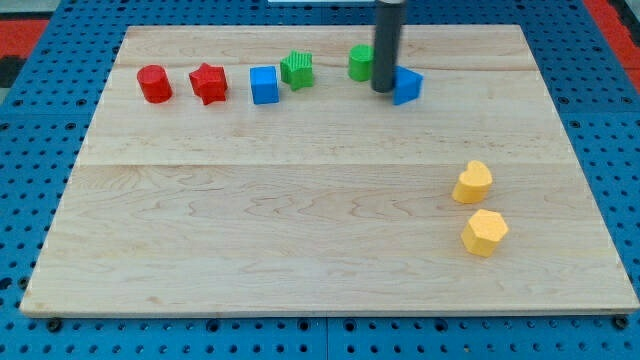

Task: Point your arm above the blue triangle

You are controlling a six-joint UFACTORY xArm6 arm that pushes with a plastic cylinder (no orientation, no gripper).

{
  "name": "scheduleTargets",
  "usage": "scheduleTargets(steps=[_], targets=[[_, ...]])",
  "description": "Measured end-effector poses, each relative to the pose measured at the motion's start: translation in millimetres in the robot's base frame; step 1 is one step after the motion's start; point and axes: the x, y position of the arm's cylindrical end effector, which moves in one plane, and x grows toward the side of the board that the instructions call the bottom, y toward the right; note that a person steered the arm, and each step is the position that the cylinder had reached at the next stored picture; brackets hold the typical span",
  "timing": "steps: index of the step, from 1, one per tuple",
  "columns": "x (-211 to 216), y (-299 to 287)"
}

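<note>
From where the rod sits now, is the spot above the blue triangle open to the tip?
Probably yes. My tip sits against the blue triangle's left edge, with the green block just behind the rod. Nothing lies above the triangle toward the view's top, so a short move around it looks free.

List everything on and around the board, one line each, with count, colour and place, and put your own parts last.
red cylinder: one, red, far left of the top row
red star: one, red, just right of the cylinder
blue cube: one, blue, top row, left of centre
green star: one, green, right of the blue cube and slightly nearer the view's top
green block: one, green, top row, partly hidden by the rod, shape unclear
blue triangle: one, blue, top row, right of the rod
yellow heart: one, yellow, right side, mid-height
yellow hexagon: one, yellow, just below the heart
wooden board: one, pale wood, centre
blue pegboard: one, blue, surrounding the board
my tip: one, dark, at the blue triangle's left edge
</note>
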Motion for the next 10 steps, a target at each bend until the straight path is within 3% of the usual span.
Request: scheduleTargets(steps=[1,2,3,4,5,6,8,10], targets=[[-7.7,-17.9],[-24.1,-0.3],[25.7,38.2],[54.7,36.3],[5.3,3.2],[2.8,85.9],[44.2,57.8],[-29.2,44.0]])
